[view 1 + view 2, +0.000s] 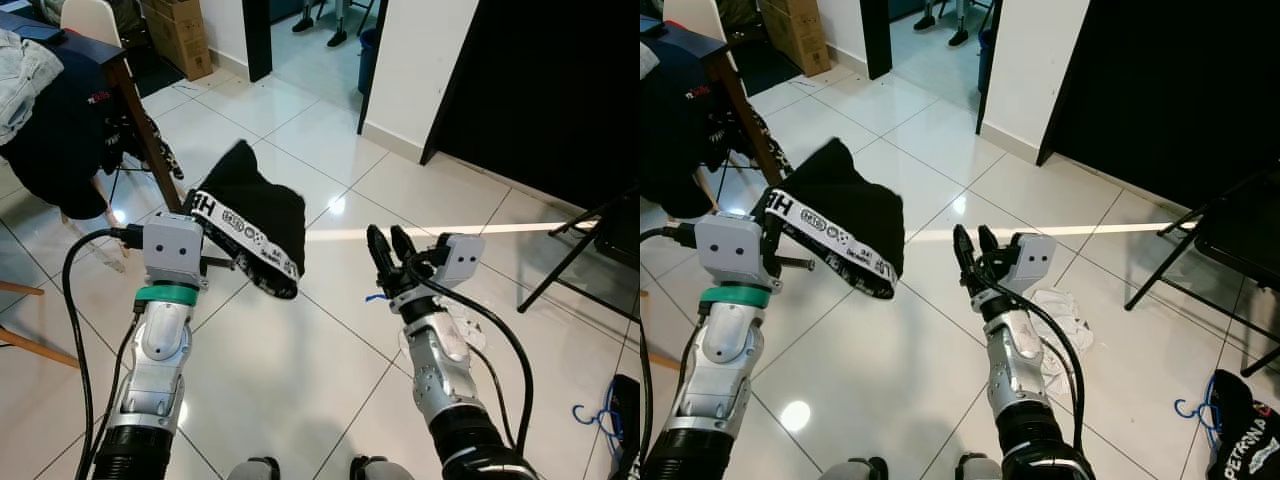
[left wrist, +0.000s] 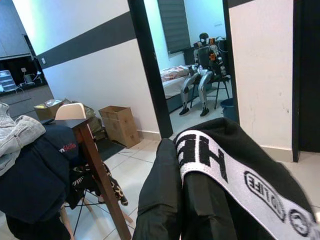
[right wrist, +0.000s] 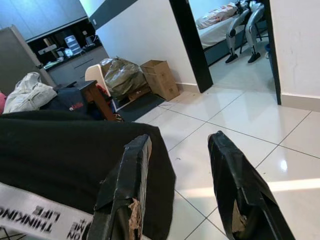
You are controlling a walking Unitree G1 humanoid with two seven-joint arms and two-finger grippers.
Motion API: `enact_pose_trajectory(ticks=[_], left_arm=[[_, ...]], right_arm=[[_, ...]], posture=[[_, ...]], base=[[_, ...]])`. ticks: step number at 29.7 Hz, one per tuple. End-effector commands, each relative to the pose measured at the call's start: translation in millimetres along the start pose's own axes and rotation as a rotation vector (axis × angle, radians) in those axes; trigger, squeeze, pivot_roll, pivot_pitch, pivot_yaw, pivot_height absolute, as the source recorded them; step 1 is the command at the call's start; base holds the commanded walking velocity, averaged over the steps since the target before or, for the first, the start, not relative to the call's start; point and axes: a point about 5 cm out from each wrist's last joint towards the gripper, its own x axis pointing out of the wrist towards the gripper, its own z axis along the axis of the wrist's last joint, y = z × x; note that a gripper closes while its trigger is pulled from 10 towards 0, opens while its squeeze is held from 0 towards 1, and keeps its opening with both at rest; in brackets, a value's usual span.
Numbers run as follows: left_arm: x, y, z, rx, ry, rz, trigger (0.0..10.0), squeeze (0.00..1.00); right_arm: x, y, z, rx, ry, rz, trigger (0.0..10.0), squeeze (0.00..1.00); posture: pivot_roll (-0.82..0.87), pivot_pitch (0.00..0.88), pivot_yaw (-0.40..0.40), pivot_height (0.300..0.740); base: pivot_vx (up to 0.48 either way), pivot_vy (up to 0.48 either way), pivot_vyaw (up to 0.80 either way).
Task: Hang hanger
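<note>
My left gripper (image 1: 228, 236) is raised in front of me and grips the edge of a black garment (image 1: 258, 215) with a white lettered band (image 2: 235, 175). The garment hangs off it above the floor, and its fingers have the cloth's edge between them. My right gripper (image 1: 390, 246) is held up to the right of the garment, open, with nothing between its fingers (image 3: 129, 190). A blue hanger hook (image 1: 1185, 408) lies on the tiles at the far right, beside a dark piece of clothing (image 1: 1245, 440).
A dark table (image 1: 95, 60) piled with clothes stands at the left, its wooden leg (image 1: 150, 130) close to the garment. A black metal folding chair stands at the right. A white cloth (image 1: 1060, 312) lies near my right arm. A doorway (image 2: 195, 60) opens ahead.
</note>
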Motion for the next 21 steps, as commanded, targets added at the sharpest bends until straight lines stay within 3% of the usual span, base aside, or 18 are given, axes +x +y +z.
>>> enact_pose_trajectory(ticks=[1,21], left_arm=[[-1.4,-1.4,-3.6,0.003,0.022,-0.006,10.0,0.0],[-0.6,-5.8,-9.2,-0.003,0.07,-0.041,10.0,0.0]], right_arm=[[-0.9,-1.1,2.0,-0.013,-0.008,-0.008,10.0,0.0],[4.1,-1.7,-1.4,-0.017,0.044,-0.01,10.0,0.0]], posture=[[0.03,0.075,0.007,0.74],[0.05,0.062,-0.011,0.74]], base=[[0.0,0.0,0.0],[0.0,0.0,0.0]])
